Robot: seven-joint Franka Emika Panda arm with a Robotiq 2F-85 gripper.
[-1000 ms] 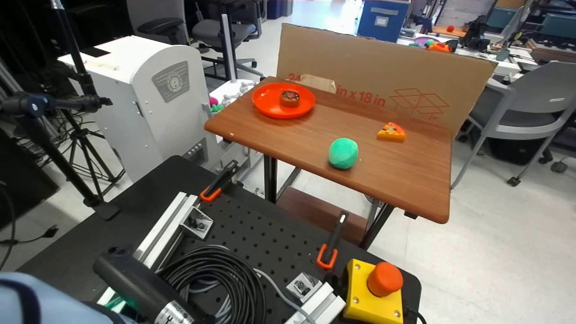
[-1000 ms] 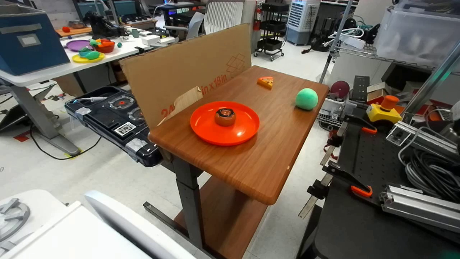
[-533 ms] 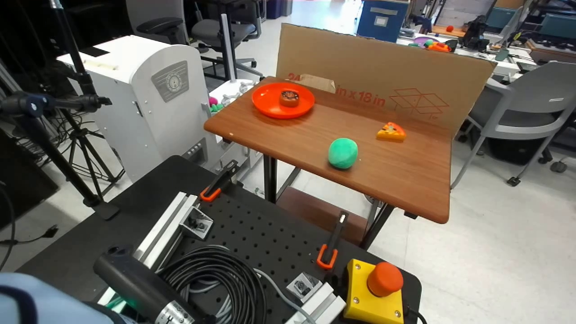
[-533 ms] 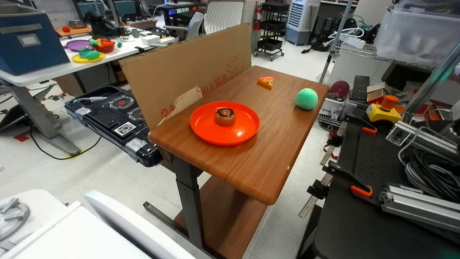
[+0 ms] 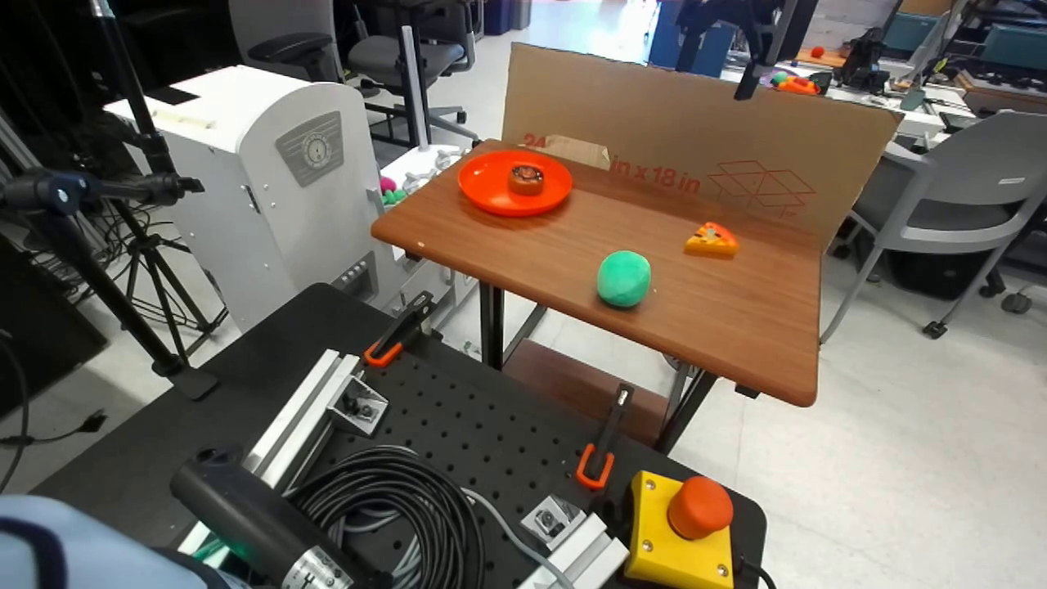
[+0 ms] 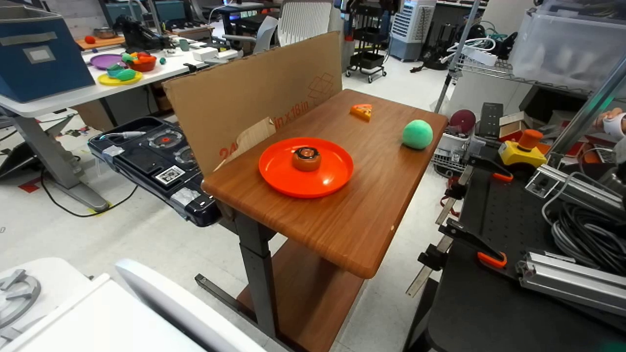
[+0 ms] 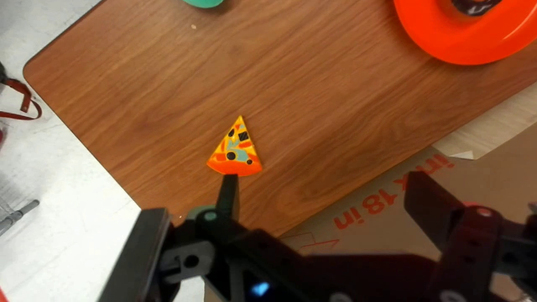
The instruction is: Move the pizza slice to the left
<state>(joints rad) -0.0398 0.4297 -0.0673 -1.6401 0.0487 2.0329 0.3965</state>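
The pizza slice (image 5: 712,240) is a small orange-yellow wedge lying flat on the brown table (image 5: 556,262). It also shows in an exterior view (image 6: 361,112) and in the wrist view (image 7: 235,151). My gripper (image 7: 323,176) is open with a wide, empty gap between its fingers. In the wrist view one fingertip (image 7: 229,184) overlaps the slice's curved edge, but the gripper hangs high above the table. In an exterior view a dark finger (image 5: 748,83) shows in front of the cardboard's top edge, above the slice and apart from it.
A green ball (image 5: 623,278) sits near the table's front edge. A red-orange plate (image 5: 483,182) holds a small brown round toy (image 5: 526,179). A cardboard sheet (image 5: 654,123) stands upright along the table's back edge. A black bench (image 5: 458,409) with clamps stands apart in front.
My gripper has come into view at the top of both exterior views. A hand shows at the right edge of an exterior view. The slice, ball and plate have not moved.
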